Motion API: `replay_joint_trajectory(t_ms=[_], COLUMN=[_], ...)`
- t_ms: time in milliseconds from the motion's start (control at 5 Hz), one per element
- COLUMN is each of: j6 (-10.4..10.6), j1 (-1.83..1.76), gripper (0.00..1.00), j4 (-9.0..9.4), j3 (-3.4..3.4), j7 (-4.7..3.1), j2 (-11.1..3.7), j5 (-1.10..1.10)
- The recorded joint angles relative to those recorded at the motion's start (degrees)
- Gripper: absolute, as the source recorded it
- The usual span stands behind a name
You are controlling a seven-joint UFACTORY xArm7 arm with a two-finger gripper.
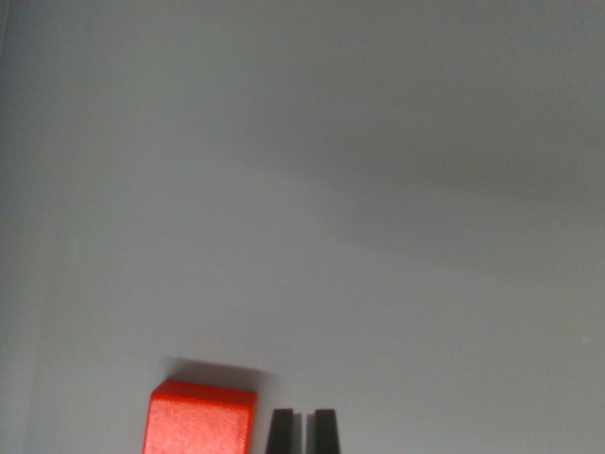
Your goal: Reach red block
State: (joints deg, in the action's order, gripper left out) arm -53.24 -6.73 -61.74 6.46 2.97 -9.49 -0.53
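I have only the wrist view to go on, so everything rests on it. At the bottom edge I see the two dark fingertips of the gripper (pixel 302 430) poking up into frame, standing side by side with only a thin sliver of pale surface between them; I read them as drawn nearly together with nothing between them, though the frame cuts them off low and I cannot see the rest of the fingers. The red block (pixel 200 419) sits just beside them toward the wrist view's left, at the bottom of the picture, its lower part cropped by the frame edge. A narrow strip of the grey table (pixel 378 236) shows between the block's near side and the closer fingertip, so I judge them apart, not touching. The block shows a lighter top face and a darker side face with roughly squared edges; with so much cut off I cannot name a long axis. The relation that matters: the block lies off to the wrist view's left of the fingertips, not between them. My judgement is that the next move calls for a sideways shift toward that side, and for the fingers to spread if a grasp were to follow.
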Motion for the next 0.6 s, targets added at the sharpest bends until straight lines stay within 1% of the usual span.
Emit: replay_joint_trajectory(t_ms=[200, 400, 600], j6=[0.0, 2.5, 2.5], j1=[0.0, -0.43, -0.43], gripper=[0.0, 0.0, 0.0], j4=[0.0, 1.94, 1.94], j3=[0.0, 0.41, 0.41], j7=[0.0, 0.3, 0.3], j2=[0.0, -0.56, -0.56], j5=[0.0, 0.05, 0.05])
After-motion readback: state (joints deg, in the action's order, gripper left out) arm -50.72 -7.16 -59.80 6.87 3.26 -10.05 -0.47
